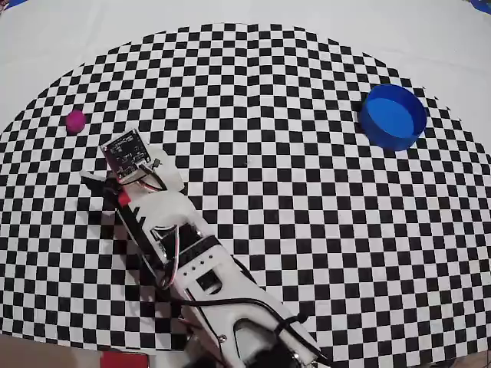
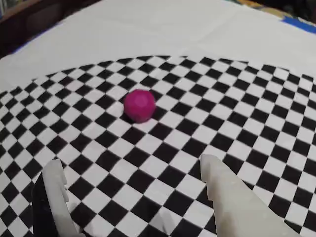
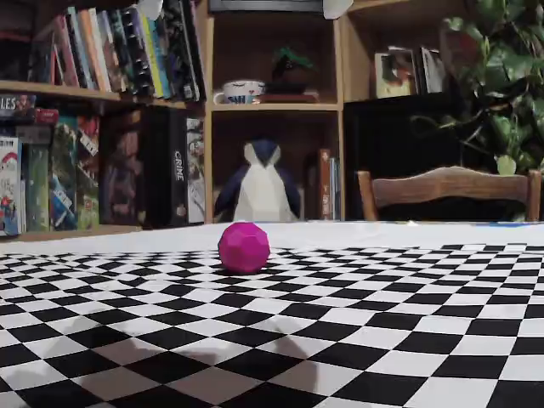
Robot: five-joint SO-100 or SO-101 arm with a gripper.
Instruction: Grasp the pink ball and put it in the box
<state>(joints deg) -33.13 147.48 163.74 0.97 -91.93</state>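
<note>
Pincer (image 2: 133,182) agape, near pink ball (image 2: 139,104).

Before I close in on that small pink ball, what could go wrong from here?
The round magenta-pink ball sits loose on the flat checkered cloth, ahead of the open hand and not yet between its fingers; a finger bump could roll it away. It also lies near the cloth's left edge in the overhead view. The round blue cylindrical container is far across the cloth, so a weak grip may drop it in transit.
</note>
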